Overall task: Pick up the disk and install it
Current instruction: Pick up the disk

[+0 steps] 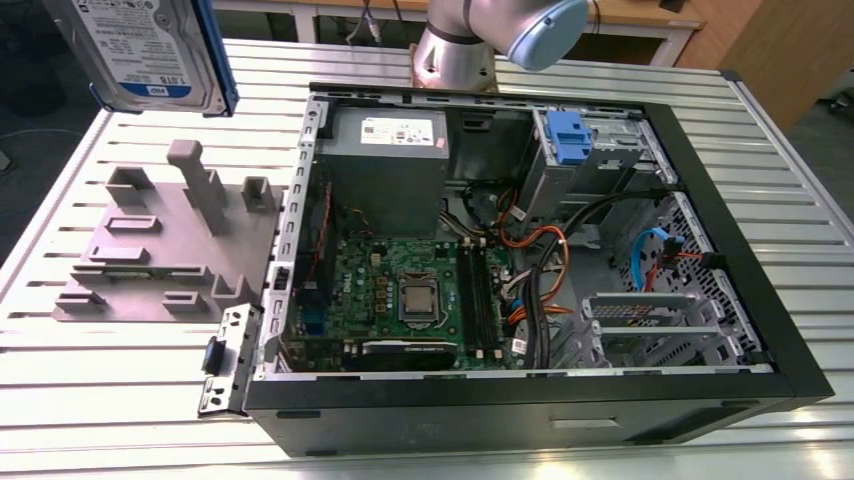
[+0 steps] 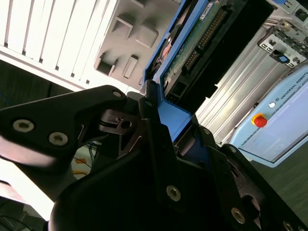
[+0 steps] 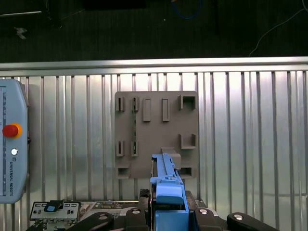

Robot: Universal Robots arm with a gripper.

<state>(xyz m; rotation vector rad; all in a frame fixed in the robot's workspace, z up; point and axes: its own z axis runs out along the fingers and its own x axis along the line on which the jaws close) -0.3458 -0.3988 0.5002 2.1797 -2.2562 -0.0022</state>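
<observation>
The disk [image 1: 150,50], a silver-grey drive with a white-and-blue label in a blue bracket, hangs upright in the air at the exterior view's upper left, above the grey fixture plate [image 1: 160,250]. In both wrist views my black gripper [image 2: 156,120] is shut on the disk's blue-framed edge [image 2: 190,48]. In the first wrist view the disk [image 3: 166,180] appears edge-on between the fingers [image 3: 132,217], over the fixture plate [image 3: 156,130]. The open computer case [image 1: 747,300] lies to the exterior view's right of the fixture.
Inside the case are a grey power supply [image 1: 387,150], a motherboard [image 1: 400,290], cables and a drive cage with a blue latch [image 1: 567,135]. A pendant with a red button [image 3: 12,144] rests on the slatted metal table [image 1: 120,390]. The arm's base [image 1: 461,50] stands behind the case.
</observation>
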